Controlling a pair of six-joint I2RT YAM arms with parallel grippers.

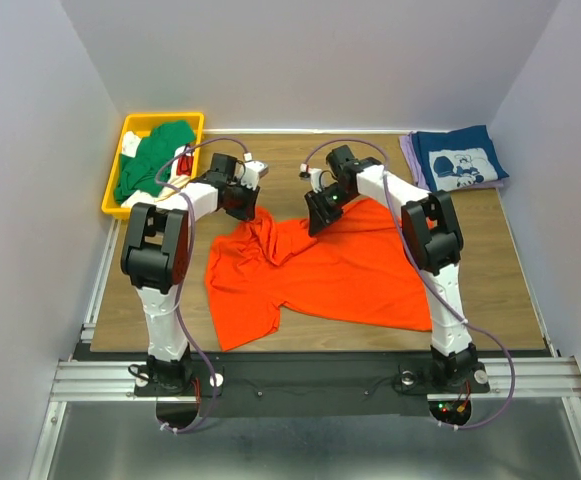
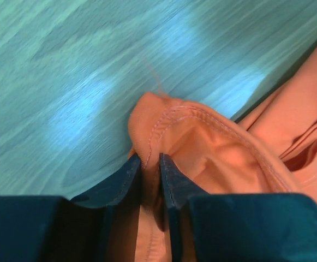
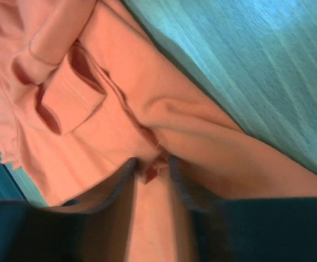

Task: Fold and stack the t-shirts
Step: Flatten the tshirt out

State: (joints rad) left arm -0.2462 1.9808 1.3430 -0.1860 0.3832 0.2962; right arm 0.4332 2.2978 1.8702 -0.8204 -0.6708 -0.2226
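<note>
Item: orange shirt, spread, rumpled, on table. L gripper pinches its far-left hem; R gripper pinches a fold at its far edge. Far-right of it: navy shirt, folded. Far-left of it: green shirt in bin.

Wooden table, orange t-shirt rumpled mid-table, yellow bin far left, lavender t-shirt far right corner

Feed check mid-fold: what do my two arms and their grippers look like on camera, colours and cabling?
Both arms match: white links with black joint housings, left arm, right arm. A thin lavender cable loops from each base up to its wrist. The left gripper and right gripper are dark, with two tapered fingers. Red and green lights glow at the right base.
</note>
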